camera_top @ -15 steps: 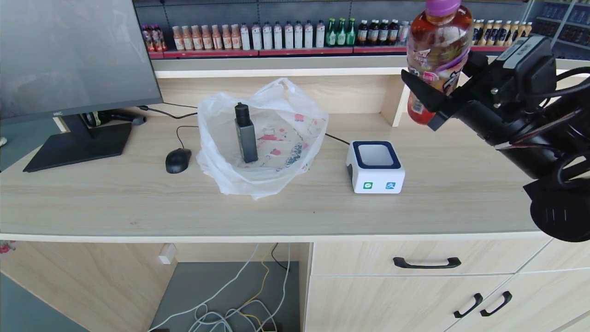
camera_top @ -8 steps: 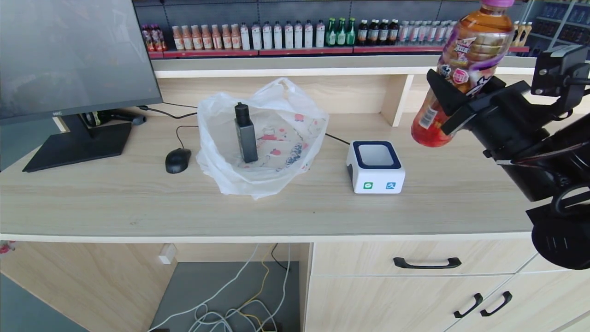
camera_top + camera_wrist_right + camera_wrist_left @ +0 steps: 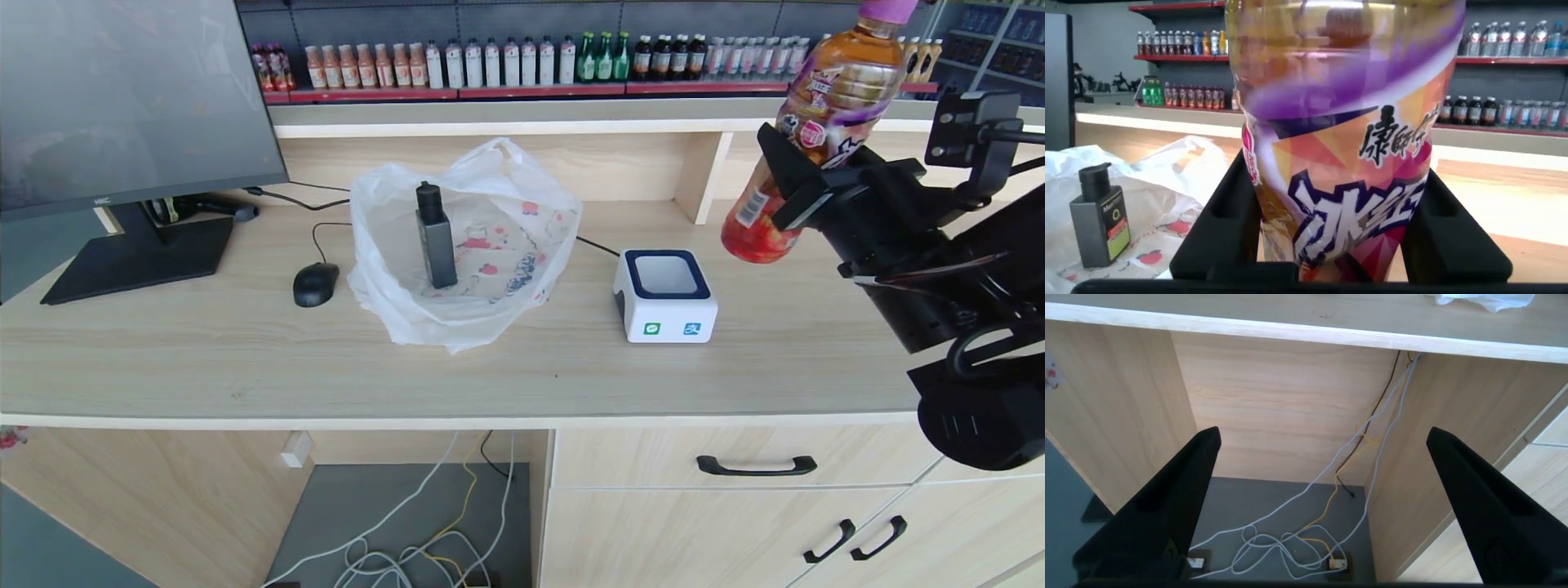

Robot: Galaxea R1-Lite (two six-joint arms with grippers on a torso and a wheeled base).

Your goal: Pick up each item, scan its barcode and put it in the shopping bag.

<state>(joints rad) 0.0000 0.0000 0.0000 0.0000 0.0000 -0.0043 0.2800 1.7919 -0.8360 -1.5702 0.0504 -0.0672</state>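
Note:
My right gripper (image 3: 804, 184) is shut on a tea bottle (image 3: 804, 131) with a purple cap and a purple, orange and pink label. It holds the bottle tilted, base toward the counter, in the air to the right of the white scanner box (image 3: 665, 296). The wrist view has the tea bottle (image 3: 1343, 131) between the black fingers (image 3: 1212, 220). A white plastic shopping bag (image 3: 465, 245) stands open at mid counter with a dark grey bottle (image 3: 434, 237) upright inside, the same grey bottle (image 3: 1100, 216) showing in the right wrist view. My left gripper (image 3: 1323, 506) hangs open below the counter edge, empty.
A monitor (image 3: 122, 98) on its stand fills the counter's left end, with a black mouse (image 3: 315, 284) beside the bag. A raised wooden ledge (image 3: 490, 126) runs behind, with shelves of bottles beyond. Drawers (image 3: 755, 465) sit under the counter on the right; loose cables (image 3: 1315, 539) lie on the floor.
My right gripper has tipped the tea bottle from upright to slanted, base down toward the scanner, and in the last half second edged it slightly left.

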